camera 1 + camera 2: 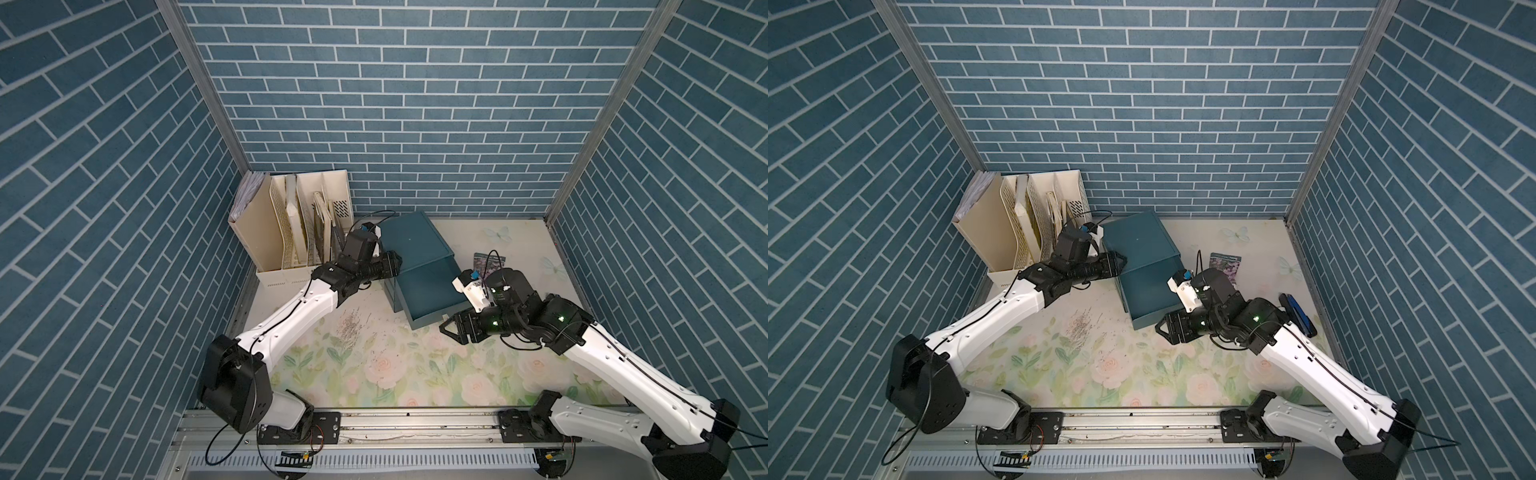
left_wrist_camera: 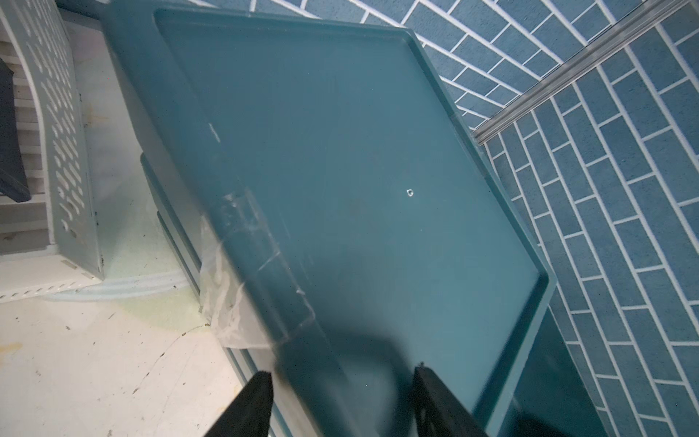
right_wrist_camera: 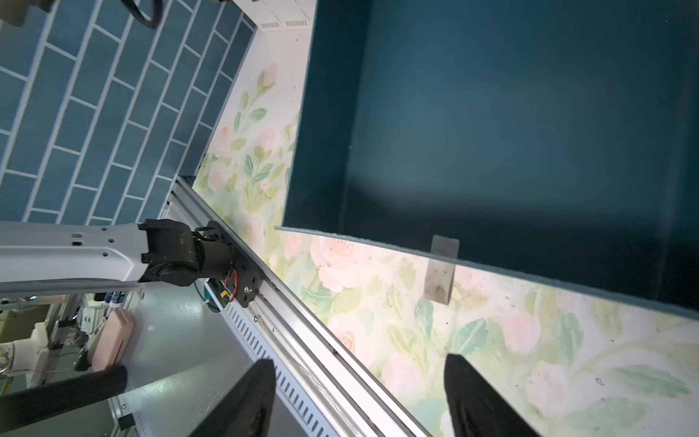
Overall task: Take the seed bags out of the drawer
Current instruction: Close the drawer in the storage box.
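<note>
A teal drawer cabinet (image 1: 415,241) (image 1: 1138,239) stands at the back of the table, and its drawer (image 1: 428,293) (image 1: 1152,293) is pulled out toward the front. In the right wrist view the visible inside of the drawer (image 3: 529,132) is bare. A purple seed bag (image 1: 492,261) (image 1: 1226,262) lies flat on the table right of the cabinet, partly hidden by my right arm. My left gripper (image 1: 395,264) (image 1: 1119,259) (image 2: 342,372) is part open at the cabinet's left top edge. My right gripper (image 1: 451,330) (image 1: 1160,330) (image 3: 359,361) hangs open and empty by the drawer's front right corner.
A cream file organizer (image 1: 291,224) (image 1: 1021,224) with papers stands at the back left, close to my left wrist. A dark blue object lies near the right wall. The floral table cover (image 1: 395,374) stretches forward to the metal rail (image 1: 415,424).
</note>
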